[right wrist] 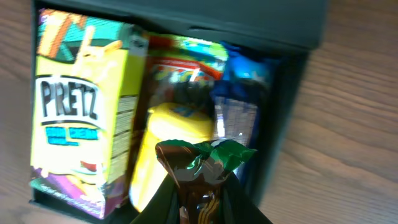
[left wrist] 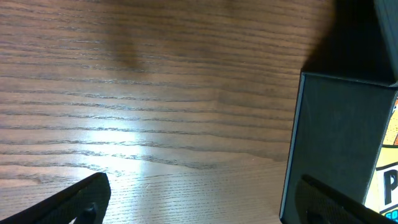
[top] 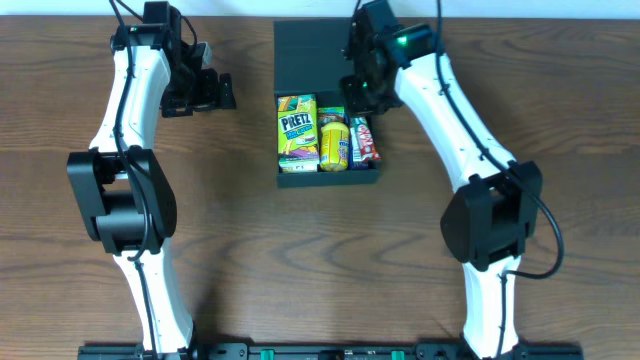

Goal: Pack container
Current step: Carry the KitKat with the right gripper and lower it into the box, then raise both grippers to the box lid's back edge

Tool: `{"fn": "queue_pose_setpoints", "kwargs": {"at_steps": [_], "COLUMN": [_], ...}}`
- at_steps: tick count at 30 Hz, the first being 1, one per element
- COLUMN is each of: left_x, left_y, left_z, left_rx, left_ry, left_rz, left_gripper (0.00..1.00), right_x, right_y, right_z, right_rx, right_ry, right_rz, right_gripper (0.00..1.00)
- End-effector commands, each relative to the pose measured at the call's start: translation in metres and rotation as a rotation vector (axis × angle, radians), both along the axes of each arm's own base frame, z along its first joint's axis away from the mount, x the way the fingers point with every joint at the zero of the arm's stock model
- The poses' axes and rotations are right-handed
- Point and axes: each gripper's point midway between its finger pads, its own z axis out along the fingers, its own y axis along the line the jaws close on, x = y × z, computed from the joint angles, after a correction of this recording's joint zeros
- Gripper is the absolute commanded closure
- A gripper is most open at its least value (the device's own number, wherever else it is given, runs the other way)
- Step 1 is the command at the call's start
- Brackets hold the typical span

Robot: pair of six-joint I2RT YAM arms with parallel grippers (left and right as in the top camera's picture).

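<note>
container (top: pixel 329 181): sits at 12 o'clock on the table (top: pixel 250 250), lid (top: pixel 308 55) thrown back toward the far edge so the inside is reachable.
contents: pretz box (top: pixel 296 132) at the box's 9 o'clock side, yellow packet (top: pixel 333 143) in the middle, red and blue bar (top: pixel 364 140) at 3 o'clock, lined up side by side to save room.
right gripper (top: pixel 358 92): over the 2 o'clock corner, pinched on a brown and green packet (right wrist: pixel 202 167); i'd guess it wants a gap.
left gripper (top: pixel 222 91): fingers wide apart, empty, off at 9 o'clock, out of the way.
</note>
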Motion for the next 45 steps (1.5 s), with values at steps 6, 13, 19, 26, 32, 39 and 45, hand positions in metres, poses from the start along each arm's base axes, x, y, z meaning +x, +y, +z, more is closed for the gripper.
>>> {"fn": "queue_pose_setpoints", "kwargs": {"at_steps": [6, 13, 19, 26, 32, 39, 45], "left_x": [0.002, 0.003, 0.011, 0.015, 0.040, 0.082, 0.101], "left_y": [0.001, 0.000, -0.004, -0.033, -0.060, -0.079, -0.105], "left_z": [0.018, 0.018, 0.020, 0.031, 0.055, 0.051, -0.009], "left_rx": [-0.003, -0.004, -0.014, -0.173, -0.371, -0.400, -0.574], "left_ry": [-0.033, -0.035, -0.061, -0.086, -0.177, -0.239, -0.091], "left_rz": [0.012, 0.012, 0.041, 0.002, 0.034, 0.225, 0.354], "left_gripper": [0.05, 0.05, 0.11, 0.94, 0.94, 0.94, 0.95], "right_x": [0.005, 0.012, 0.033, 0.050, 0.069, 0.117, 0.128], "right_y": [-0.003, -0.016, -0.044, -0.074, -0.121, -0.155, -0.114], "right_z": [0.005, 0.005, 0.008, 0.011, 0.013, -0.010, -0.075], "right_rx": [-0.028, -0.080, -0.110, -0.125, -0.135, 0.225, 0.564], "right_ry": [-0.020, -0.053, -0.112, -0.145, -0.179, -0.206, -0.064], "right_rz": [-0.130, -0.185, -0.244, -0.236, -0.280, -0.261, -0.222], "right_gripper": [0.56, 0.21, 0.71, 0.91, 0.99, 0.99, 0.99]}}
